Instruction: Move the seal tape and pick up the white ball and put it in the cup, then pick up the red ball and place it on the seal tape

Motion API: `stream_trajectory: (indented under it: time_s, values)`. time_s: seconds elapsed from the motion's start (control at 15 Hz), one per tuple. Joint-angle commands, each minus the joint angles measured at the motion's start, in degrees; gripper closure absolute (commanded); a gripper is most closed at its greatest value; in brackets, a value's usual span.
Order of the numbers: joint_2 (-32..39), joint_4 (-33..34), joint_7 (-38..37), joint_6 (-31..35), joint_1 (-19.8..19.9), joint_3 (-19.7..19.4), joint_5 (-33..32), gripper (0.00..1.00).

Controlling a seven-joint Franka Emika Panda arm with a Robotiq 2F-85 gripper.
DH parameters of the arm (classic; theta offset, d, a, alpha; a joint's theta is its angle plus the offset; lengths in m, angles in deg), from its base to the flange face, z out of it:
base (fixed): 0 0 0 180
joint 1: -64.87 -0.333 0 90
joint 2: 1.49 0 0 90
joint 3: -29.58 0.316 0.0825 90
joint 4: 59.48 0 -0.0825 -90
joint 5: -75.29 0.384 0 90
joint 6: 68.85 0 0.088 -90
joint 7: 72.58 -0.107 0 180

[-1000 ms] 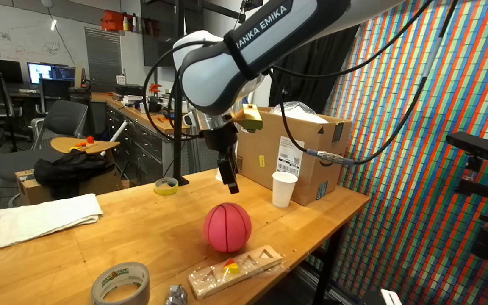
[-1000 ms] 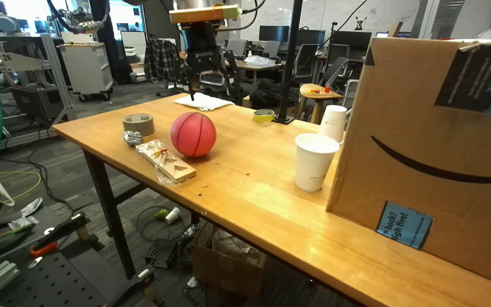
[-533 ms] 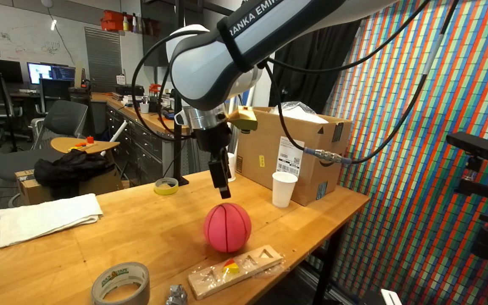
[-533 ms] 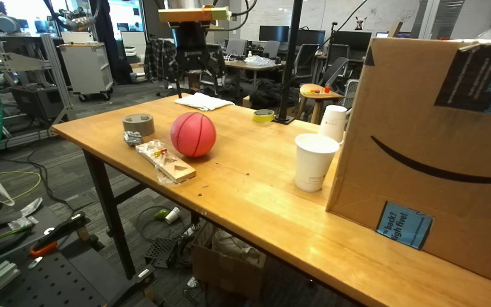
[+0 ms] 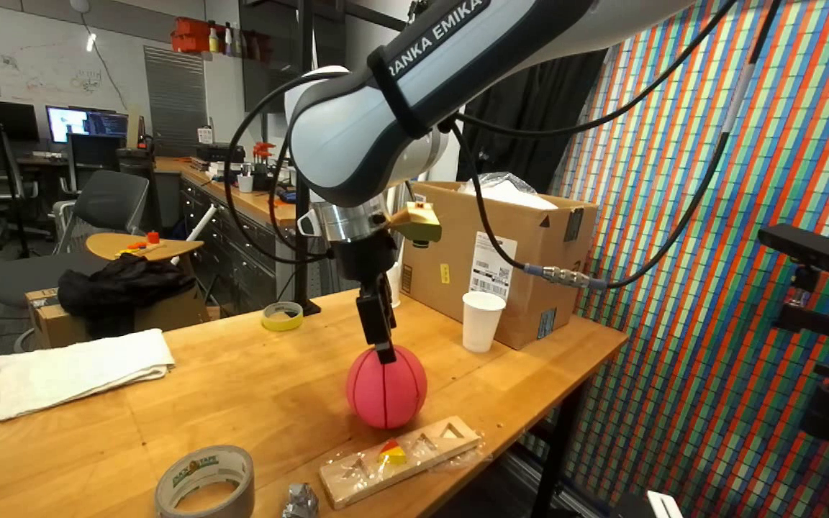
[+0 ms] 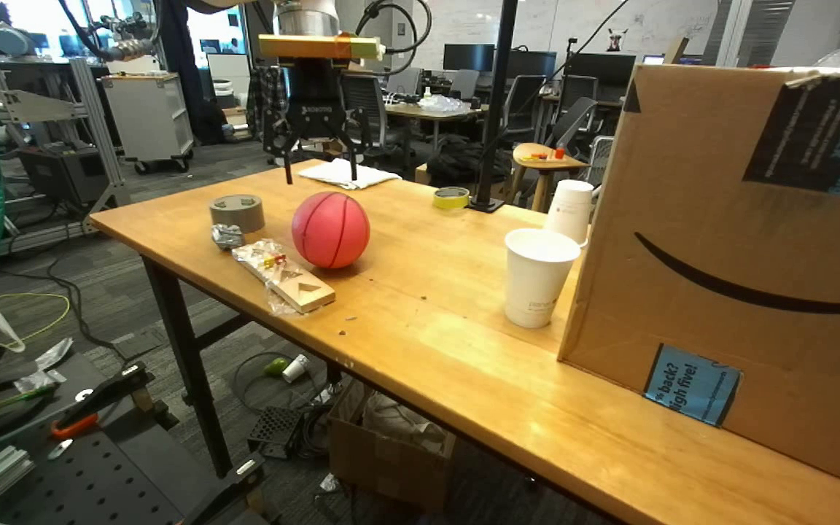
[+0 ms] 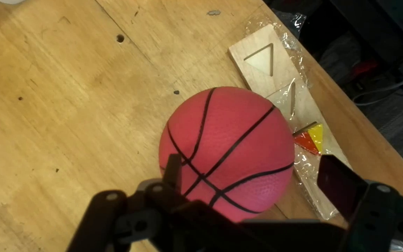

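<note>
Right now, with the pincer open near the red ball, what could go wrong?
One finger of the pincer covers part of the red ball in the wrist view, so lowering might bump it off-centre. The ball sits directly on the table, so a nudge could set it rolling. The other finger might strike the wooden board close beside the ball.

Has a scribbled whiteboard at ten o'clock in an exterior view, a grey chair near nine, and a multicoloured gridded wall at three. Takes in bright windows at eleven in an exterior view, a pale wheeled cabinet at ten, and dark carpet at nine.
</note>
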Motion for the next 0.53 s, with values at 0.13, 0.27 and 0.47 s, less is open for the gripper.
stream_trajectory:
  time_s: [0.13, 0.27, 0.47]
  values:
    - [-0.43, -1.43, 1.68, 1.03, -0.34, 0.39, 3.22, 0.00]
    - [-0.36, -1.51, 1.97, 0.89, -0.35, 0.36, 3.25, 0.00]
    - [-0.40, -1.52, 2.55, 1.85, -0.19, 0.22, 3.13, 0.00]
